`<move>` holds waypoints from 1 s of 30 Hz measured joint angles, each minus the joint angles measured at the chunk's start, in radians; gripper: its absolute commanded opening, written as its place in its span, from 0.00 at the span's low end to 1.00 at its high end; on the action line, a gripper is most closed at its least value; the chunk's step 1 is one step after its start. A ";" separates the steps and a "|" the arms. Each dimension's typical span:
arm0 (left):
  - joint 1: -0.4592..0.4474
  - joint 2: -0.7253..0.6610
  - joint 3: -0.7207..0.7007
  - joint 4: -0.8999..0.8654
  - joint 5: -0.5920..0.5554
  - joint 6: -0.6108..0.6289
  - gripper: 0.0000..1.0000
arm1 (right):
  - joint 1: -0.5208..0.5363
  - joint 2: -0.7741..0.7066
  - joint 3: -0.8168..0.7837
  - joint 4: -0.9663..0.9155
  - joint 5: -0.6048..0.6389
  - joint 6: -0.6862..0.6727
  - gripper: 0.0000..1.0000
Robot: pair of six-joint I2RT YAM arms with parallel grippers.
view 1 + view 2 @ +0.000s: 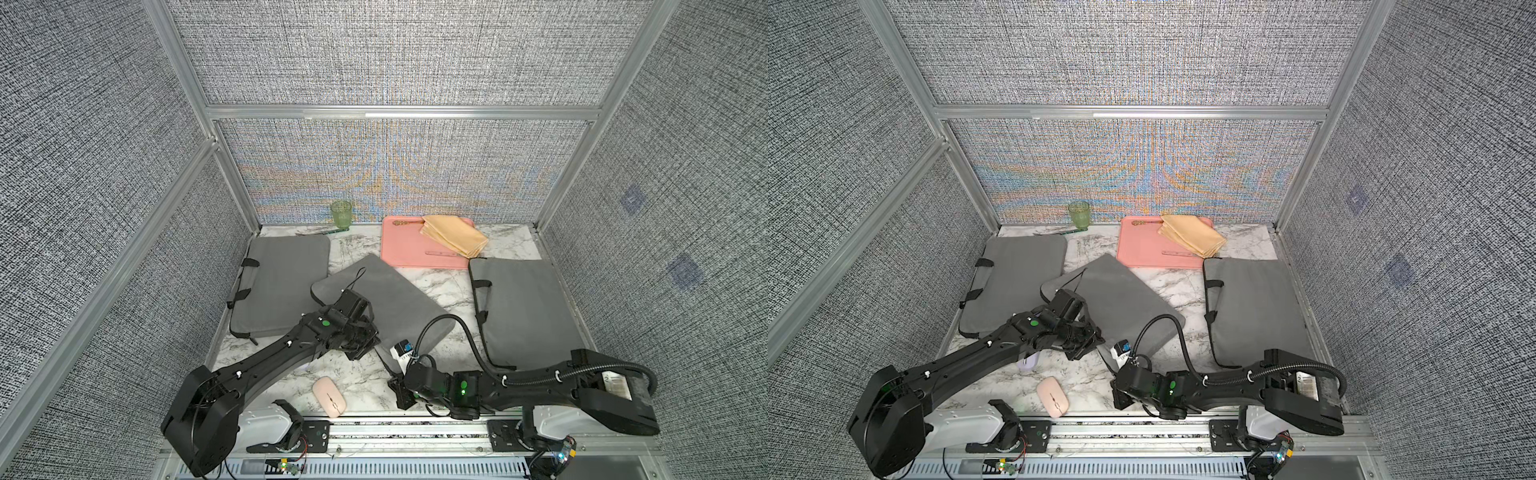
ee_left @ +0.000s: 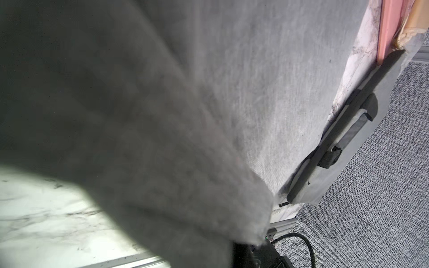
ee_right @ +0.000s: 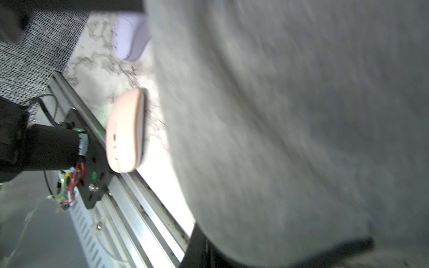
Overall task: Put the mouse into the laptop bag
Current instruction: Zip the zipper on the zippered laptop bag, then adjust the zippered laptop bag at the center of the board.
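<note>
- Counting bags: three grey ones on the marble table: 10 o'clock bag, centre bag, 3 o'clock bag. The centre one lies skewed.
- Two mice. The pink mouse sits at 7 o'clock on bare table, just beside the front rail, outside every bag, with nothing touching it.
- The purple mouse is at the pink one's 11 o'clock, peeking from under the left arm in a top view.
- One each: pink tray at 12 o'clock, yellow cloth on its 1 o'clock corner, green cup at 11 o'clock.
- The left gripper is at the centre bag's 7 o'clock edge. Its jaws are hidden, so I cannot tell whether they are apart or together.
- The right gripper is at 6 o'clock, its jaws together and clamped on the centre bag's lip, which is drawn towards it.
- Left wrist view only: blurred bag fabric right against the lens, and the 3 o'clock bag's handle straps seen side-on.
- Right wrist view only: the pink mouse in side profile, the purple mouse beyond it, and grey fabric filling the rest.
</note>
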 measured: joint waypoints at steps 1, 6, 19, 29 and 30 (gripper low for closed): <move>0.003 0.003 0.000 -0.002 -0.001 0.007 0.00 | -0.003 -0.002 -0.022 0.001 0.000 0.010 0.00; 0.015 0.010 0.003 -0.006 0.009 0.037 0.00 | -0.039 -0.030 -0.078 0.009 0.006 0.046 0.00; 0.023 0.019 0.031 0.033 0.013 0.096 0.00 | -0.182 -0.134 -0.039 -0.193 0.091 0.014 0.45; 0.029 0.014 0.045 -0.067 0.011 0.184 0.00 | -0.509 -0.417 -0.079 -0.383 0.148 -0.084 0.99; 0.030 0.014 0.047 -0.078 0.010 0.191 0.00 | -0.561 -0.392 -0.063 -0.381 0.126 -0.100 0.99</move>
